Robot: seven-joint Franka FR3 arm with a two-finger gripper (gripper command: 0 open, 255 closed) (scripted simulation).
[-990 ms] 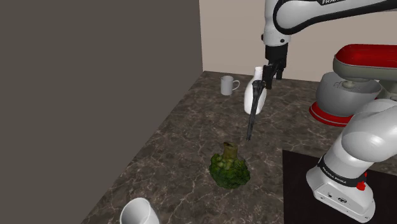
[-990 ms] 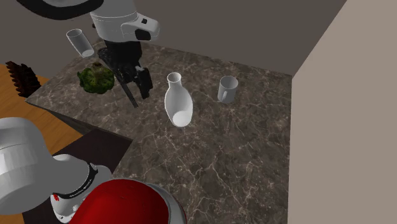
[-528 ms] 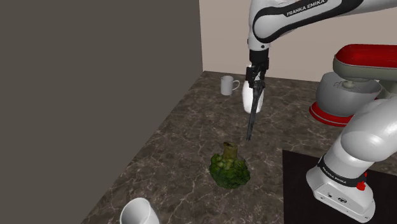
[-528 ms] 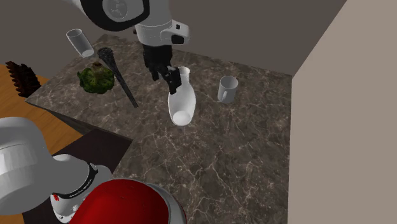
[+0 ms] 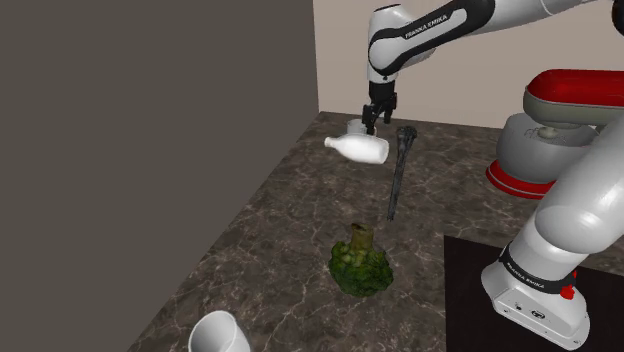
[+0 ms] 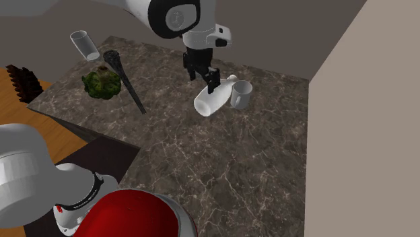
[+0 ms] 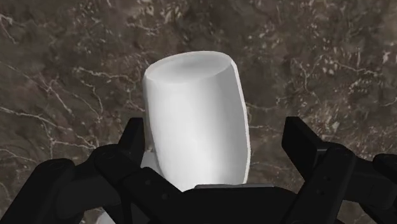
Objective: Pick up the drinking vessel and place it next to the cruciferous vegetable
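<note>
Dark veined desk (image 6: 202, 155), grey wall (image 5: 150, 120) behind. Note the tool (image 6: 207, 75), fingers apart, hanging over a white bottle (image 6: 212, 101) lying on its side and clasping nothing. Look just beside the bottle's neck for the white mug (image 6: 241, 94), upright, well apart from the broccoli (image 6: 101, 83). Lift clear of the bottle, shift over the mug, straddle one wall of its rim, then close gently to avoid tipping it.

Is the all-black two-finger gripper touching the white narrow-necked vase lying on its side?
Cannot tell. In the wrist view the vase lies between the gripper's open fingers: a gap shows at one, but the other borders its outline.
</note>
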